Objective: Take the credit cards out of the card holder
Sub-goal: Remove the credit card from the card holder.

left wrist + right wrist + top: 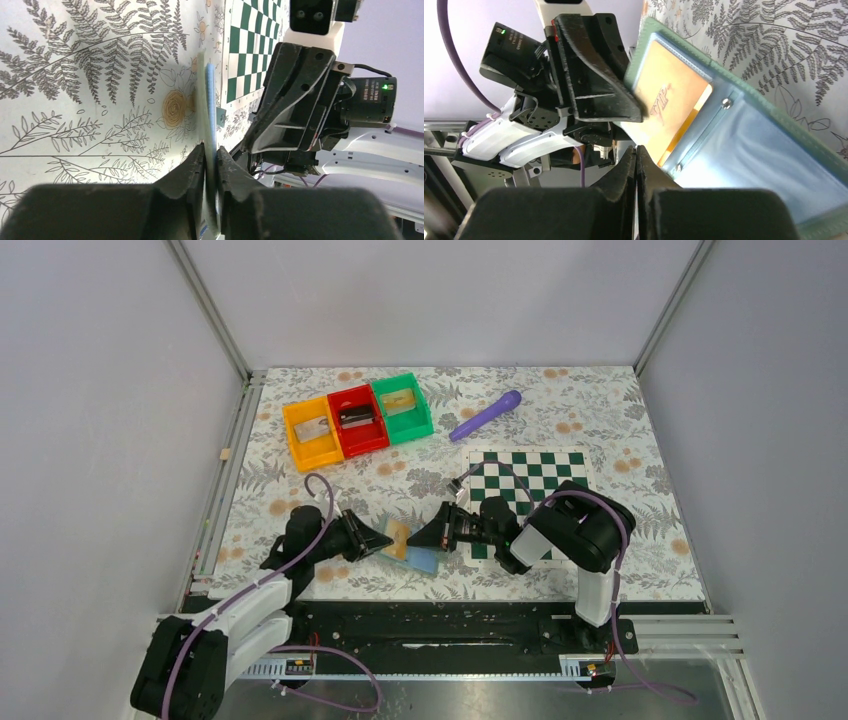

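Two grippers are meeting at the card holder [424, 560]: left gripper [210, 152] is clamping its panel edge-on, while right gripper [636, 152], fingers pinched narrow, is seemingly nipping the credit card [666, 100] jutting toward them.

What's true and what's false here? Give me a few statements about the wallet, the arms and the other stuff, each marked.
The card holder is open, its blue inside showing. True.
The left pincer is open and empty. False: it is shut on the card holder's edge.
A gold credit card sits in one panel. True.
The purple marker lies on the chessboard. False: it lies on the floral cloth beside it.
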You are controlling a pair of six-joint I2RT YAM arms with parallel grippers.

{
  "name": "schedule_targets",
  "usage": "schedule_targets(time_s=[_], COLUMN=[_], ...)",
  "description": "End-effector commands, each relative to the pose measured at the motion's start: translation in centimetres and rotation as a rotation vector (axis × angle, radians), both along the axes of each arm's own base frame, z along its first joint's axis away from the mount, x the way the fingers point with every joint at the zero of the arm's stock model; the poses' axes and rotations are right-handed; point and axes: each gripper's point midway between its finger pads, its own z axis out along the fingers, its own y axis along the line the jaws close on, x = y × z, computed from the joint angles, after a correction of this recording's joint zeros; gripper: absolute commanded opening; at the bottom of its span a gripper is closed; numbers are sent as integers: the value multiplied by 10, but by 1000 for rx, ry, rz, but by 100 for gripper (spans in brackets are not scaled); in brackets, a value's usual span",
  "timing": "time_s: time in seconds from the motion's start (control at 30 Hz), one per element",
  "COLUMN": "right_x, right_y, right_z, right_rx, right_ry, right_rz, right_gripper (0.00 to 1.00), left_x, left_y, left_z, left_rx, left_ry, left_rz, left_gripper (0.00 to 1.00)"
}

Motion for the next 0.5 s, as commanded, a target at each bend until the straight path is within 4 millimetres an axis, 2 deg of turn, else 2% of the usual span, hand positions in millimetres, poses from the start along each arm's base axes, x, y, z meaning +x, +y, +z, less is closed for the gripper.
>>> schedule_targets(time_s=[0.0, 0.03, 0.17, 0.27, 0.33, 0.47], right_x=[-1, 0, 4, 8, 9, 10], right_y=[8, 8, 8, 7, 6, 4], right_z=[20, 17, 9, 2, -2, -8], right_rx=[71, 67, 52, 40, 34, 19], right_ry=[-47, -35, 12, 41, 52, 70], right_rz=[32, 27, -7, -36, -52, -81], right_gripper=[0, 0, 0, 16, 22, 26], left_x=[3, 3, 1, 3, 5, 8], left_y=[-1, -1, -2, -1, -1, 0], left_z=[10, 8, 4, 3, 6, 10], left_rx=[-3, -1, -39, -74, -92, -111], left_ry=[-50, -46, -33, -21, -33, -49], left_rz=[-27, -27, -15, 22, 41, 66], left_gripper=[5, 0, 0, 0, 0, 0])
